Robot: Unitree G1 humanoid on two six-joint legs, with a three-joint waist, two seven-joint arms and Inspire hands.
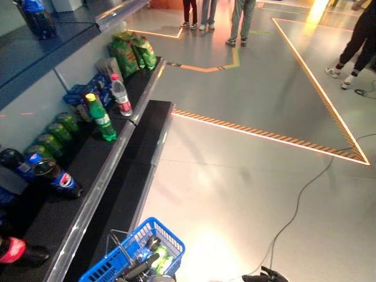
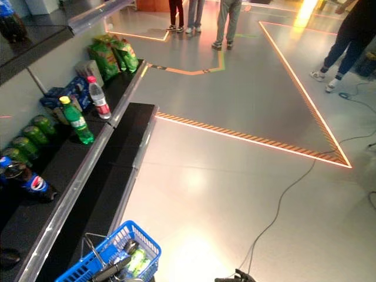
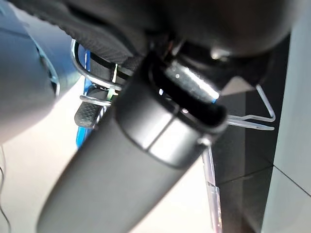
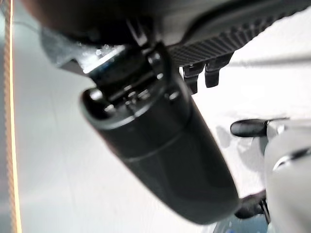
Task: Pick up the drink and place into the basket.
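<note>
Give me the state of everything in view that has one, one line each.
Blue basket: upright beside the shelf, a green drink lying inside.
Left hand: curled round the basket's wire handle.
Right hand: over bare floor, holding nothing; fingers not readable.
Green bottle: upright on the shelf, yellow cap on.
Water bottle: upright, red cap on.
Cola bottle: upright.
Green snack bags: standing, sealed.

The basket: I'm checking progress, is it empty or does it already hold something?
Not empty. The blue basket holds a green item, seen through its open top; what it is cannot be told.
</note>
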